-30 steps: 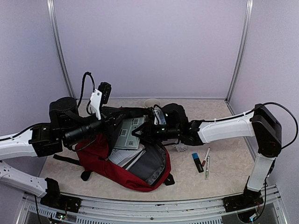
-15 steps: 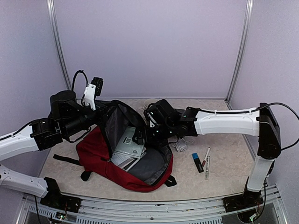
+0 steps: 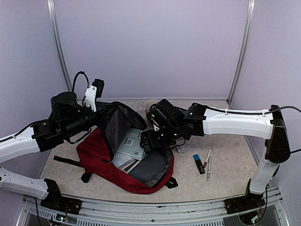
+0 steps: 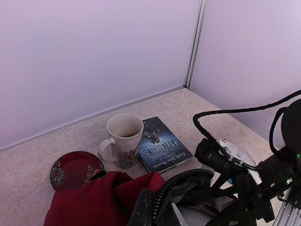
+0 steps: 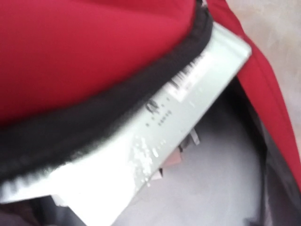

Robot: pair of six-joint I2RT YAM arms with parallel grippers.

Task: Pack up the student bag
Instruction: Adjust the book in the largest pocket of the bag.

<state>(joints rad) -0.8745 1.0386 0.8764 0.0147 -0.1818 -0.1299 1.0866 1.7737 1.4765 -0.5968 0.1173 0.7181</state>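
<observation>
in student bag (image 3: 101,156), book (image 3: 130,144) sunk deeper, left claw (image 3: 103,119) pinching rim (image 3: 124,108), right claw (image 3: 146,140) unclear

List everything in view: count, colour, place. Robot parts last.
student bag: one, dark red, grey lining, table centre, open
books: a few, pale, barcode labels, inside the bag
mug: one, cream, floral, back of table
paperback: one, dark blue, beside the mug
saucer: one, red, floral, mug's other side
highlighter: one, blue and black, right of the bag
pens: two, slim, beside the highlighter
left gripper: one, black, shut on the bag's raised rim
right gripper: one, black, over the bag's mouth
</observation>
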